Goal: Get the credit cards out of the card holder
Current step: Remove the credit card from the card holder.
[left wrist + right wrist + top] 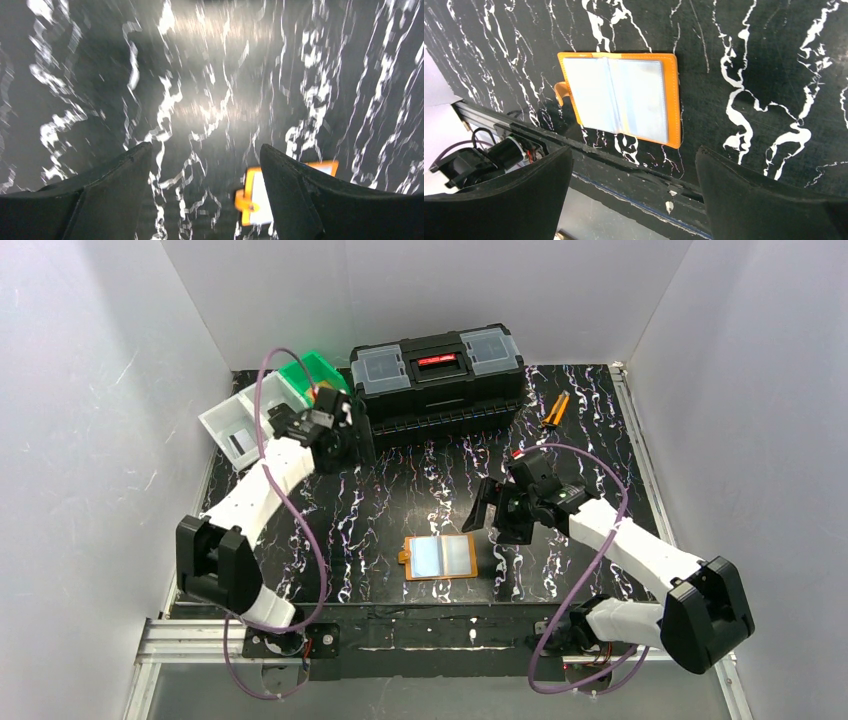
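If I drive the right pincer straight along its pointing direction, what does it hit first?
Most likely the open card holder, flat on the table ahead of the right pincer; nothing shows between. Depth is unclear: it might touch table beside it.

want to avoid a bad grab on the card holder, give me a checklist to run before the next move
1. card holder lying open and flat on the table: ok
2. right hand open, empty, hovering near the holder: ok
3. left hand open and empty: ok
4. left hand clear of the holder, over by the white bin: ok
5. credit cards present in the clear pockets: cannot tell
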